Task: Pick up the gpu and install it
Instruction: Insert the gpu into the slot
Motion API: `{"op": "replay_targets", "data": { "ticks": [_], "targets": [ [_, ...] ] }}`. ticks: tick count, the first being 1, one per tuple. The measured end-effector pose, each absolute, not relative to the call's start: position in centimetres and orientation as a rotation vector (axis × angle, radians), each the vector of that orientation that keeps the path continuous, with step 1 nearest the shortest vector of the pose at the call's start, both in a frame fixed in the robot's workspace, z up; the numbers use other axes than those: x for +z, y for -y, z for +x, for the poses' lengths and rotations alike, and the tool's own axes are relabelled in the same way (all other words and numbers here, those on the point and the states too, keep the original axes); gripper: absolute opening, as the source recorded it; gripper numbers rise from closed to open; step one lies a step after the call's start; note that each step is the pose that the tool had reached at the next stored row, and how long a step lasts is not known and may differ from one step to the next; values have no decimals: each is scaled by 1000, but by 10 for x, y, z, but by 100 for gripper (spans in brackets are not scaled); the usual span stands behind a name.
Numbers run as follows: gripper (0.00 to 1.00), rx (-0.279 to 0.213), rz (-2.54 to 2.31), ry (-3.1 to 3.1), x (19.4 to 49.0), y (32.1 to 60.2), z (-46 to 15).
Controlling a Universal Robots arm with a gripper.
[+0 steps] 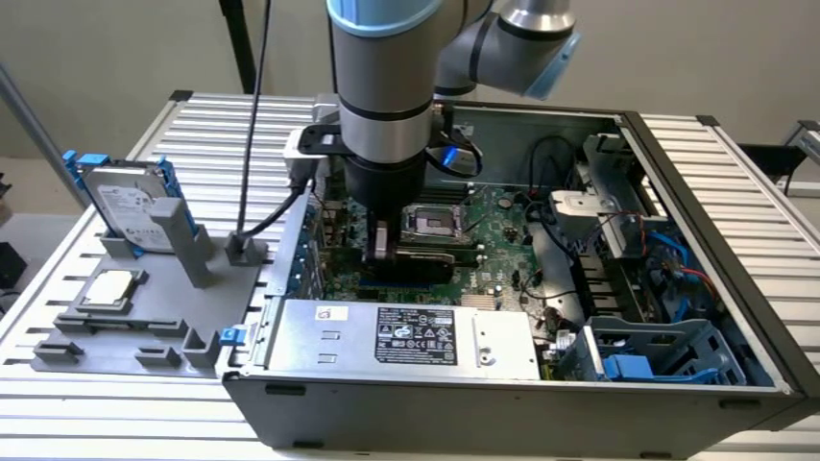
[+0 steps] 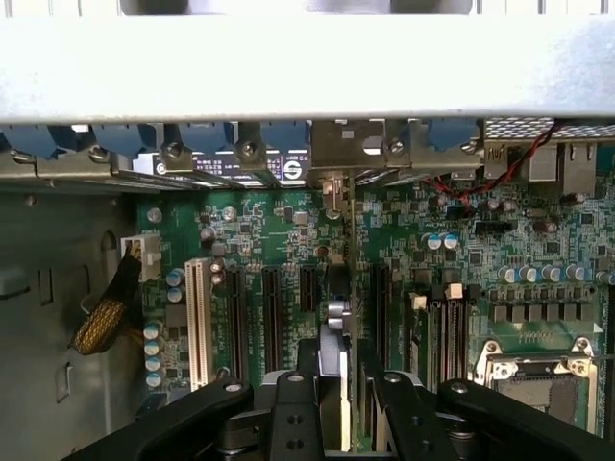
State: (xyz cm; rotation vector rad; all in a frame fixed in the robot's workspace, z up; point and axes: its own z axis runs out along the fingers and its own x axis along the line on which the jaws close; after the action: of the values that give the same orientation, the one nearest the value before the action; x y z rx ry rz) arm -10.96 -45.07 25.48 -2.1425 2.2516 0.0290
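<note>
Pincer (image 2: 336, 403) clamped on gpu (image 2: 333, 384), card edge-on between fingers (image 2: 293, 413), extending toward 12 o'clock over motherboard (image 2: 461, 259) slots inside case (image 1: 717, 192).

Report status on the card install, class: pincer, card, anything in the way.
Pincer shut on the card, inside the computer case. Card edge-on over the motherboard slots. Nothing seen blocking.

Hemmed in low inside the open grey metal computer case (image 1: 717, 317) — silver power supply box (image 1: 397, 336) close on one side, square CPU socket (image 1: 432, 223) just beside. Black end effector (image 2: 341, 403) straddling thin black card (image 2: 336, 317) edge-on between long black expansion slots (image 2: 272, 307); open room directly above.
</note>
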Motion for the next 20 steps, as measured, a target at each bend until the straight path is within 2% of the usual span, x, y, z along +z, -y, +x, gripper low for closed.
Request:
{"op": "replay_targets", "data": {
  "ticks": [20],
  "targets": [
    [27, 25, -2143, -2254, 252, 445, -111]
  ]
}}
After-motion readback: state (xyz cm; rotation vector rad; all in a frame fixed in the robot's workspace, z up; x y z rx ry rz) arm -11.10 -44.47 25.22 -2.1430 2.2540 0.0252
